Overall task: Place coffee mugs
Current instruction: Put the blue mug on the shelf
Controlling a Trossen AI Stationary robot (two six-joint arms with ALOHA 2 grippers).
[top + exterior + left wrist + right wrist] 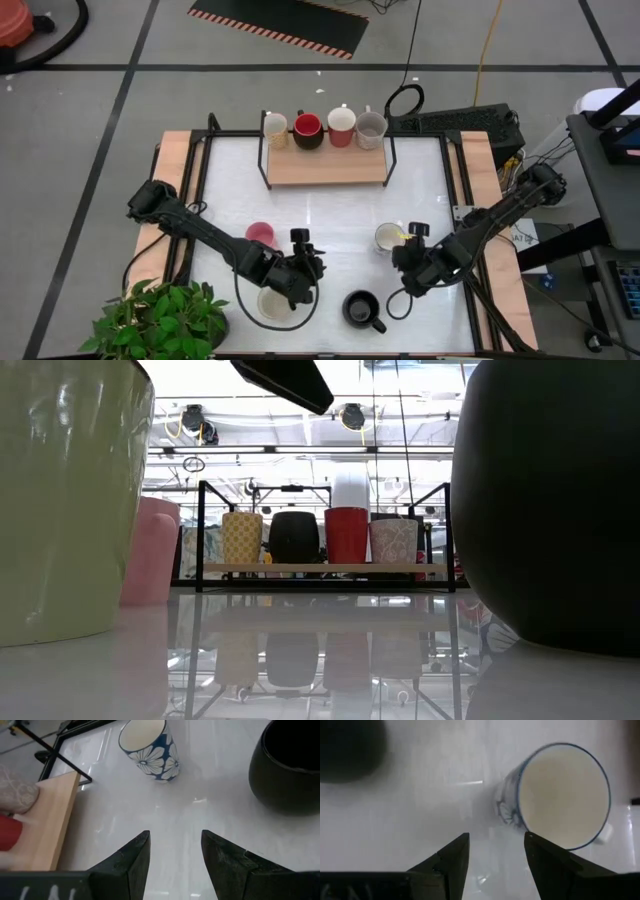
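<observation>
Four mugs are lined up on the wooden shelf [325,165] at the far edge of the white tabletop [330,215]: a patterned cream mug [275,128], a red-and-black mug [307,129], a red mug [341,125] and a grey patterned mug [371,128]. Four more are stood nearer: a pink mug [260,236], a light green mug [272,303], a black mug [361,309] and a blue-flowered mug [389,237].

The left hand [305,270] is held beside the light green mug, fingers [131,861] parted, nothing grasped. The right hand [405,258] is held just beside the blue-flowered mug, fingers [451,859] parted and empty. A potted plant [160,320] is seen at the near left corner. No legible writing or brand can be made out.
</observation>
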